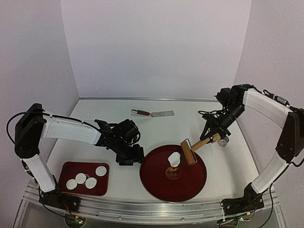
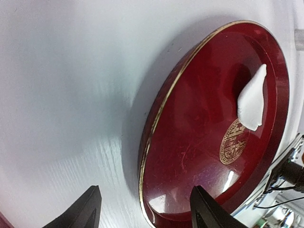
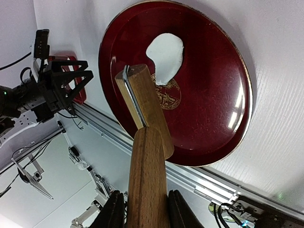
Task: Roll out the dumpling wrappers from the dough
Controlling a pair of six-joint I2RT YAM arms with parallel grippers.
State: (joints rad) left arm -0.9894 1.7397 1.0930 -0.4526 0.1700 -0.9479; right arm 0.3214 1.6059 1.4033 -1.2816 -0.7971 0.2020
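Note:
A ragged white dough piece (image 1: 175, 159) lies on the round dark red plate (image 1: 190, 183), above its gold emblem. My right gripper (image 1: 214, 137) is shut on the handle of a wooden roller (image 1: 190, 152), whose head hovers at the plate's right side next to the dough (image 3: 166, 52). In the right wrist view the handle (image 3: 147, 180) fills the gap between the jaws. My left gripper (image 1: 135, 156) stands open at the plate's left edge; its fingers straddle the rim (image 2: 142, 180) without holding it. Several round dumpling wrappers (image 1: 90, 182) lie on a small red tray (image 1: 71, 168).
A metal scraper with a wooden handle (image 1: 153, 113) lies at the back of the table. A small metal ring (image 1: 223, 141) stands just right of the roller handle. The aluminium rail (image 1: 142, 209) runs along the near table edge.

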